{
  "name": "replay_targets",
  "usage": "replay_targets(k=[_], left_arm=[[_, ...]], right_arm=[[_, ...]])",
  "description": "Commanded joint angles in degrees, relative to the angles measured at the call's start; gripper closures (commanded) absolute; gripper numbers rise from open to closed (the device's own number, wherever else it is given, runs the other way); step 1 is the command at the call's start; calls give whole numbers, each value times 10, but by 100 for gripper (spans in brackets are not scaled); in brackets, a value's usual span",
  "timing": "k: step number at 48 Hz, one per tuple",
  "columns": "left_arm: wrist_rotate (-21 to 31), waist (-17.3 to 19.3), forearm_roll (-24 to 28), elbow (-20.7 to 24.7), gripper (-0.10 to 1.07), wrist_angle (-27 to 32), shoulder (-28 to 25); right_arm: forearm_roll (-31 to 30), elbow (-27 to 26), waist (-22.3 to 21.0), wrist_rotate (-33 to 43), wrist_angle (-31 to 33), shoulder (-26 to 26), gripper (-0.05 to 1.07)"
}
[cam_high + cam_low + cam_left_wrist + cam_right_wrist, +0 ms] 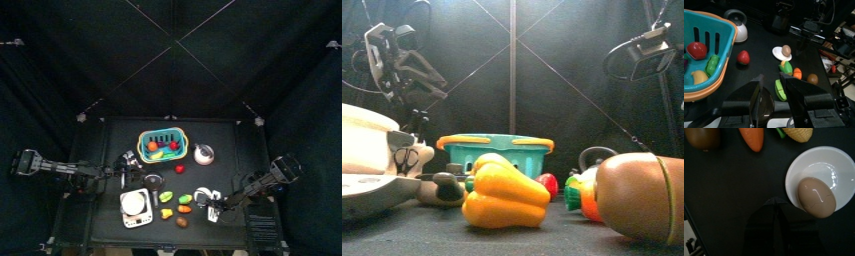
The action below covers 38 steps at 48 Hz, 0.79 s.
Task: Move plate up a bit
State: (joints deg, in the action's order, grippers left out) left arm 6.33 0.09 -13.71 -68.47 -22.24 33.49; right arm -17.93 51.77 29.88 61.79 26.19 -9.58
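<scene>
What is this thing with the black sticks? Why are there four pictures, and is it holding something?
It is a robot with two black arms at a small black table. One picture looks straight down from high above. One looks across from the table's front edge. The other two come from little cameras on the arms' wrists.

Each arm ends in a pinching tool. On the table are a teal basket with food in it, a yellow pepper, a carrot and a white plate with a brown egg on it.

The left tool is open and holds nothing. The right tool is right at the plate's rim, but I cannot see whether it has gripped the plate.
</scene>
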Motion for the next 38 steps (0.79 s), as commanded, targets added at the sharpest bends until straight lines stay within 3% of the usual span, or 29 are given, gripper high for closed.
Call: replay_targets(k=[1, 14, 38], left_arm=[[-1, -1, 1, 9, 23, -5, -1], [-1, -1, 0, 7, 23, -5, -1], [0, -1, 1, 6, 23, -4, -1]], right_arm=[[-2, -8, -1, -2, -7, 5, 61], [-4, -14, -5, -5, -18, 42, 61], [-67, -10, -62, -7, 18, 44, 61]])
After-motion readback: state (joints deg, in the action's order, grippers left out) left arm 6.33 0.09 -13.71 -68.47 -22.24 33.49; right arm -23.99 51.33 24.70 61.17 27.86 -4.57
